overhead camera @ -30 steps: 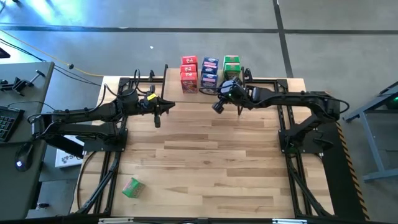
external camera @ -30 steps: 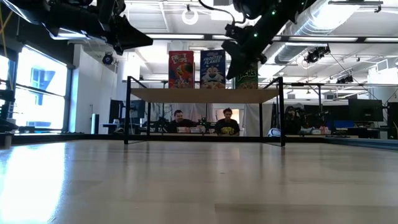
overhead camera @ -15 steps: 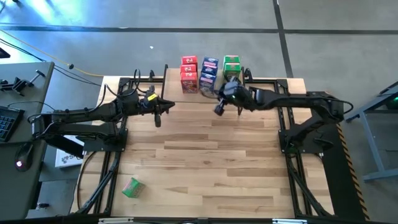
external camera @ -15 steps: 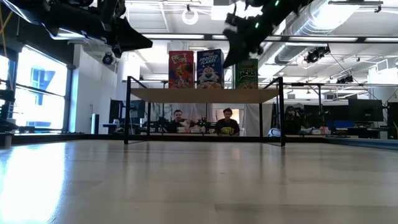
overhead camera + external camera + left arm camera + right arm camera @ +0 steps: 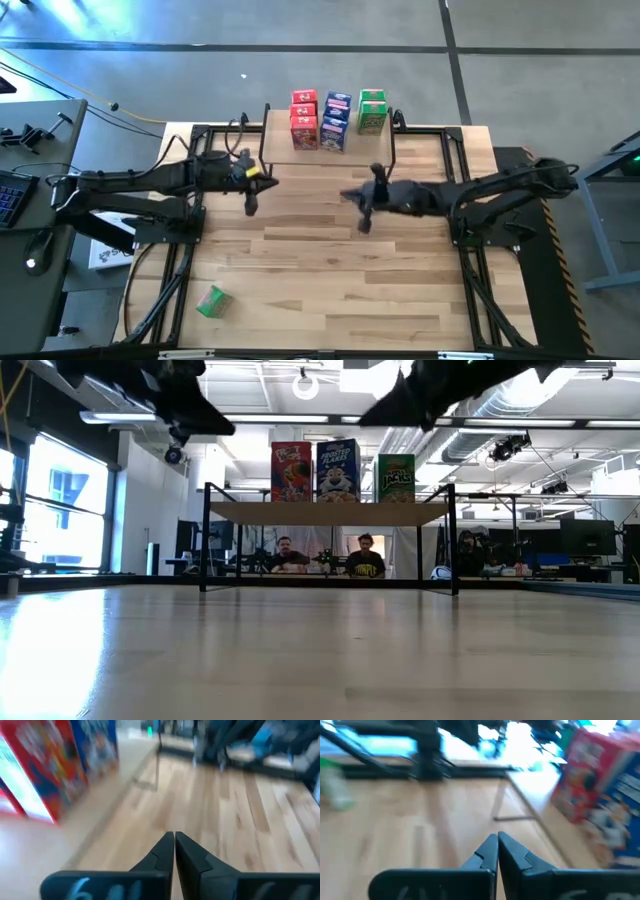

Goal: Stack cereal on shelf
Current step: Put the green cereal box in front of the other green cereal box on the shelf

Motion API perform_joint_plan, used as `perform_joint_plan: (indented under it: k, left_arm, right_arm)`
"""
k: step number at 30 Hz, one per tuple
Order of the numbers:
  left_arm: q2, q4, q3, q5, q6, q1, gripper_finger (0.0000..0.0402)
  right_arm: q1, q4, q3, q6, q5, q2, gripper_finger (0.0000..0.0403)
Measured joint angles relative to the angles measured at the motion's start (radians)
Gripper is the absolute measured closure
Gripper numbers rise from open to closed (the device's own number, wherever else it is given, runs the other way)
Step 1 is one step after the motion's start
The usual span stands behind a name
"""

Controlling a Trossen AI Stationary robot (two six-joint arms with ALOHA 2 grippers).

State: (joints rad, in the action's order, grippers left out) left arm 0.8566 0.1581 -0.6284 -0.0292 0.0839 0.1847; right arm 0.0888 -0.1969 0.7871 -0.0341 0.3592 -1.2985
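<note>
cereal [image 5: 337,119] on shelf [image 5: 330,511] | right hand [image 5: 363,222] apart, closed, empty

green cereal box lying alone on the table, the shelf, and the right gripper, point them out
green cereal box [image 5: 212,301], high view, middle of its upper face
shelf [image 5: 330,511], low view, front edge of its top board
right gripper [image 5: 363,226], high view, tips of its shut fingers

**Shelf loaded, 1 box loose on the table**

The slatted wooden table [image 5: 330,250] carries the shelf [image 5: 330,140] at its far edge, a light board on thin black legs. On the shelf stand 3 rows of cereal boxes: red [image 5: 304,118], blue [image 5: 337,120] and green [image 5: 372,110]. 1 green box [image 5: 212,301] lies alone on the table's near left corner.
</note>
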Motion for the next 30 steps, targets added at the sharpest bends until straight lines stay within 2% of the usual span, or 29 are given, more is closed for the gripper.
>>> perform_joint_plan:
  k: [3,9,13,18,23,26,30]
  left_arm:
    - [0.002,0.177,-0.057,-0.055,0.09,-0.08,0.0397]
    - [0.052,0.425,-0.164,-0.168,0.318,-0.295,0.0386]
    - [0.128,0.619,-0.249,-0.213,0.521,-0.415,0.0375]
    - [0.26,0.877,-0.368,-0.268,0.792,-0.536,0.0371]
    - [0.389,1.12,-0.488,-0.16,1.02,-0.602,0.037]
    - [0.45,1.19,-0.534,-0.049,1.093,-0.642,0.0358]
    - [0.508,1.198,-0.563,0.114,1.176,-0.694,0.0317]
  right_arm:
    - [0.081,-0.114,-0.05,0.0,0.007,0.001,0.0403]
    - [0.178,-0.217,-0.114,0.052,0.047,-0.017,0.0403]
    - [0.24,-0.236,-0.142,0.061,0.107,-0.017,0.0403]
    - [0.29,-0.287,-0.191,0.042,0.12,-0.018,0.0403]
    - [0.291,-0.327,-0.225,0.034,0.103,-0.018,0.0403]
    - [0.292,-0.356,-0.242,0.035,0.079,-0.018,0.0403]
    - [0.301,-0.362,-0.249,0.037,0.05,-0.018,0.0403]
